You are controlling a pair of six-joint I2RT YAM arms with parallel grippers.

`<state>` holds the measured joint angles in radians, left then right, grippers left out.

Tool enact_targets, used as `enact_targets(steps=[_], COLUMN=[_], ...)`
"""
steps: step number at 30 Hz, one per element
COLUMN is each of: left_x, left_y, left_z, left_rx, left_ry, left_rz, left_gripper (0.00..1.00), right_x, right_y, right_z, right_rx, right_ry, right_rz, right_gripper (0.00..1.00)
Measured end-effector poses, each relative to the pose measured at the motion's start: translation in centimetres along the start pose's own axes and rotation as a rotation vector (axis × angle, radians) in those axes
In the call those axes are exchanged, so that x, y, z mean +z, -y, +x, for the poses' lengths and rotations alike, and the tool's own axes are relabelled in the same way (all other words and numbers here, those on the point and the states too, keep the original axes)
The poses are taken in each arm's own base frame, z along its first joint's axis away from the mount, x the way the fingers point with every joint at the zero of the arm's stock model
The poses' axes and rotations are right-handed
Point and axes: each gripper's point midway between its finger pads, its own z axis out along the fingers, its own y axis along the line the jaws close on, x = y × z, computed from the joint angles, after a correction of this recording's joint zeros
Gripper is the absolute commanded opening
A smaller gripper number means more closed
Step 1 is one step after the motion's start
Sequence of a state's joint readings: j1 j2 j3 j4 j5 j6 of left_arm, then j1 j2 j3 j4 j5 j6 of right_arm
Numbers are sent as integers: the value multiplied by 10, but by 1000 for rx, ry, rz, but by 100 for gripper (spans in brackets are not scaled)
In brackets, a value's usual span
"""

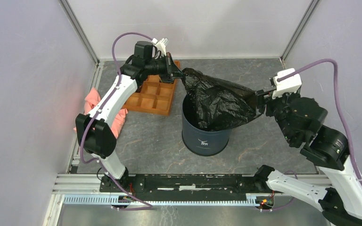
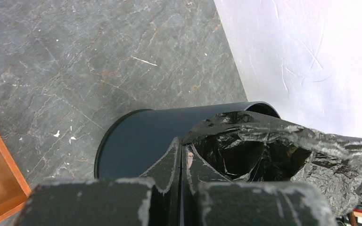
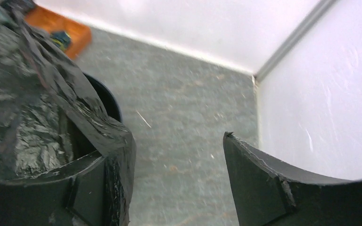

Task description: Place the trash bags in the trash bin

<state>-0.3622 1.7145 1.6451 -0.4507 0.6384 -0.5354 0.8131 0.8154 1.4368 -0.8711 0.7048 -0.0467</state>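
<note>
So: left gripper [image 1: 177,71] clamped tight on the upper-left corner of the thin glossy black plastic trash bag [image 1: 219,101]. Right gripper [image 1: 260,100] jaws stand wide apart, with film draped against one finger, not pinched. Bag's lower part sits inside the round dark navy plastic bin [image 1: 206,136], centre frame; its top is stretched above the rim.

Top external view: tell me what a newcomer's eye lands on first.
The glossy black trash bag grabs attention first, stretched mid-table over the mouth of the navy trash bin, its lower part hanging inside. The left gripper is shut on the bag's far-left corner, while the right gripper at the opposite end stands open, film draped against one finger. Left of the bin lie an orange compartment tray and a pink cloth.
</note>
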Motion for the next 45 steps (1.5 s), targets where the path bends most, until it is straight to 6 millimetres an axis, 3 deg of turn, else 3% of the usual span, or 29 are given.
enact_targets(steps=[3,6,8,11,12,14,17,20,23,31,34,36,39,42,45], left_x=[-2,-3,-3,-4,-4,-5,-5,-5,-6,-23,-29,-33,-35,-35,-35], left_y=[6,9,10,12,12,12,14,21,24,45,55,58,62,63,63], left_z=[-1,-1,0,0,-1,-1,-3,-6,-6,-7,-11,-13,-14,-14,-13], left_rx=[3,6,4,3,4,5,4,3,-6,1,18,26,34,34,36], left_ry=[0,0,-4,-9,-8,-7,-3,9,14,43,64,72,76,74,72], left_rz=[22,33,41,50,51,54,65,102,125,174,194,202,213,216,221], left_gripper=[2,2,2,2,2,2,2,2,2,2,2,2,2,2,2], right_x=[0,13,25,41,44,43,36,24,15,3,-6,-8,2,19,36], right_y=[-9,-21,-23,-28,-31,-37,-52,-70,-74,-53,-49,-51,-67,-97,-127], right_z=[-23,-41,-41,-8,17,48,65,48,23,5,-9,-24,-42,-39,-28], right_rx=[37,42,30,-24,-58,-88,-10,155,258,244,204,161,85,-4,-89], right_ry=[68,77,54,-17,-57,-97,-78,10,72,93,120,140,162,140,101], right_rz=[-60,-72,-28,29,37,19,-76,-202,-257,-220,-251,-285,-340,-422,-503], right_gripper=[76,76,77,82,82,82,82,83,89,97,90,73,73,79,75])
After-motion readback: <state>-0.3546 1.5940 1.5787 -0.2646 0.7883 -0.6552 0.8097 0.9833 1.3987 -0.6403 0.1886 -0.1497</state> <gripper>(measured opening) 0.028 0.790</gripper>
